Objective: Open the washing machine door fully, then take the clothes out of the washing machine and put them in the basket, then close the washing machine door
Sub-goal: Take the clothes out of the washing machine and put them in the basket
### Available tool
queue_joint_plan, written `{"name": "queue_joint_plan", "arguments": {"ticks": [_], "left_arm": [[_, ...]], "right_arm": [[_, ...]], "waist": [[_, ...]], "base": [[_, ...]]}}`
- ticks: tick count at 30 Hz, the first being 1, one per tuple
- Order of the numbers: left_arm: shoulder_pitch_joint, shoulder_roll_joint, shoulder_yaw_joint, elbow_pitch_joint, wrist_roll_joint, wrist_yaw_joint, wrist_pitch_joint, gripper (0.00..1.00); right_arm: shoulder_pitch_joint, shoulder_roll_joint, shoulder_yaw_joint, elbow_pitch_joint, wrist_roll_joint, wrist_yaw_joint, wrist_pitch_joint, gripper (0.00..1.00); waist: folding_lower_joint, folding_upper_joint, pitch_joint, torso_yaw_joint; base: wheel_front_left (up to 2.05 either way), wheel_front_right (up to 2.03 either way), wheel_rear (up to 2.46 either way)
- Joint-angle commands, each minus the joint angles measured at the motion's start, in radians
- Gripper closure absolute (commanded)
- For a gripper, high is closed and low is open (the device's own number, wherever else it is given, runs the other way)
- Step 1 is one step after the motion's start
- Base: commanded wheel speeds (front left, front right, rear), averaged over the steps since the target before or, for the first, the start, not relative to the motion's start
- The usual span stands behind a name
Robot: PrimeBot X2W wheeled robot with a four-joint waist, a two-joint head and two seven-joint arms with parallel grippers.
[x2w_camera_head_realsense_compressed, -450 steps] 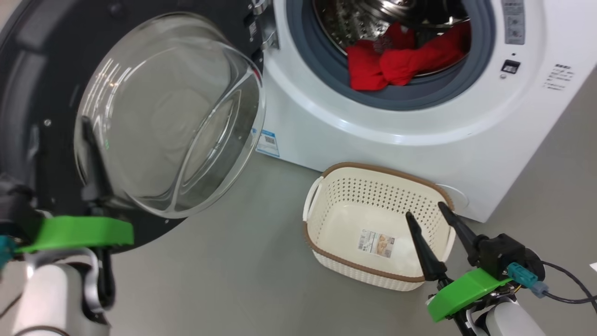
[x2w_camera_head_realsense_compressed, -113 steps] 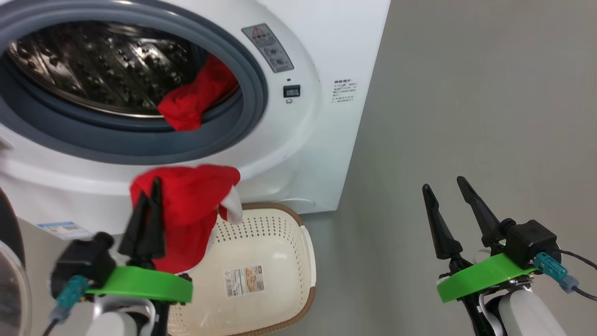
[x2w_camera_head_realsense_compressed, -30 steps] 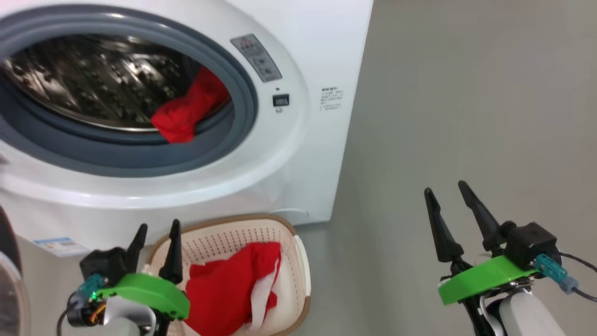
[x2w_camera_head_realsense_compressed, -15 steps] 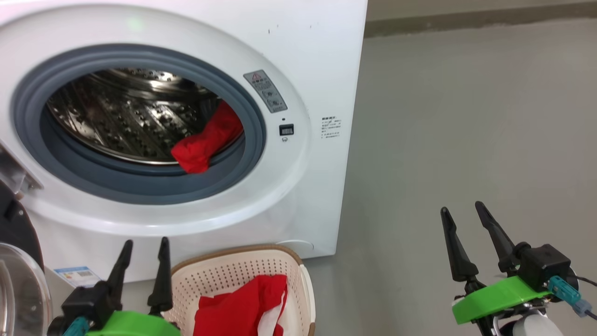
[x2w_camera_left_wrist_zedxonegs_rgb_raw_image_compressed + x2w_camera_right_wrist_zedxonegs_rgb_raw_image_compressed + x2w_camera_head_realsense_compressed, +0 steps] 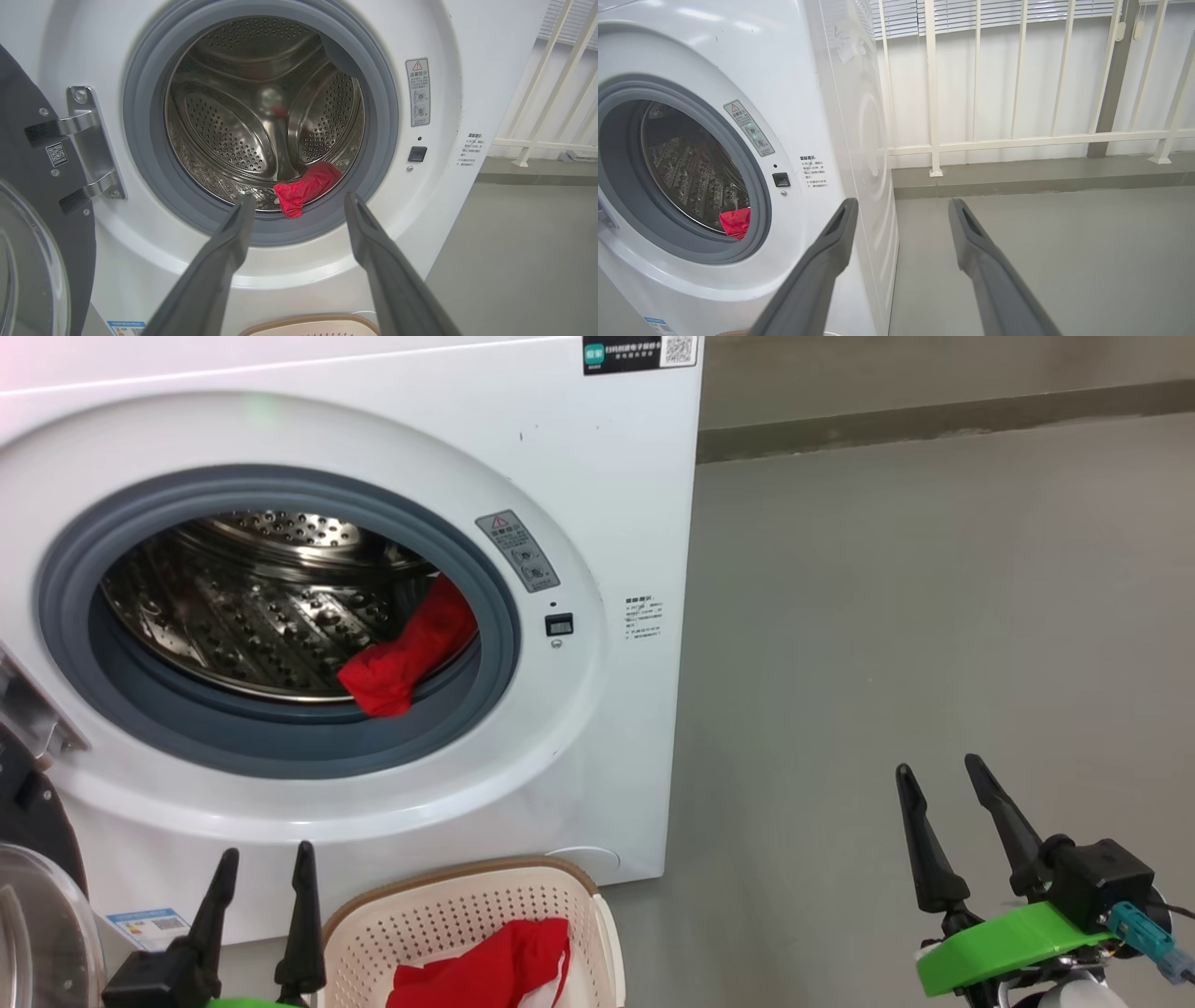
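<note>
Washer (image 5: pixel 597 476): white front-loader, taking up the head view from 9 to 12 o'clock, with its mouth uncovered.
Door (image 5: pixel 33 896): swung open on the washer's left, at 8 o'clock in the head view. Its black rim and clear glass bowl are cut off by the edge. It hangs on a metal hinge (image 5: pixel 88 140).
Ring (image 5: pixel 280 756): grey rubber, running all round the mouth.
Drum (image 5: pixel 243 607): perforated steel.
Garment (image 5: pixel 406 653): red and bunched, at the drum's 4 o'clock, with its lower end draped onto the ring.
Basket (image 5: pixel 439 919): cream with a brown rim, on the floor just in front of the washer, at 6 o'clock in the head view and partly cut off.
Cloth (image 5: pixel 485 975): red with a white strip, lying inside the basket.
Left gripper (image 5: pixel 266 851): fingers spread, holding nothing. It is at 7 o'clock in the head view, just left of the basket's rim. In its wrist view it points at the mouth, apart from the garment.
Right gripper (image 5: pixel 938 765): fingers spread, holding nothing. It is at 4 o'clock in the head view, above the floor and well apart from the washer.
Floor (image 5: pixel 934 569): plain grey.
Railing (image 5: pixel 931 93): white bars beyond the washer, from 12 to 2 o'clock in the right wrist view.
</note>
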Motion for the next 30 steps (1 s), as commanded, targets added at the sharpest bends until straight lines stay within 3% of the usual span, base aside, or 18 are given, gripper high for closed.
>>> {"name": "queue_joint_plan", "arguments": {"ticks": [1,30], "left_arm": [[-0.012,0.009,0.040,-0.031,0.011,0.003,-0.009,0.00],[-0.013,0.003,0.043,-0.037,0.019,-0.014,-0.009,0.00]], "right_arm": [[-0.017,-0.006,0.021,-0.024,-0.017,0.006,-0.006,0.00],[-0.010,-0.012,0.032,-0.023,-0.007,0.006,-0.006,0.00]], "waist": [[0.0000,0.0000,-0.007,-0.003],[0.0000,0.0000,-0.002,0.001]], "base": [[0.00,0.00,0.00],[0.00,0.00,0.00]]}}
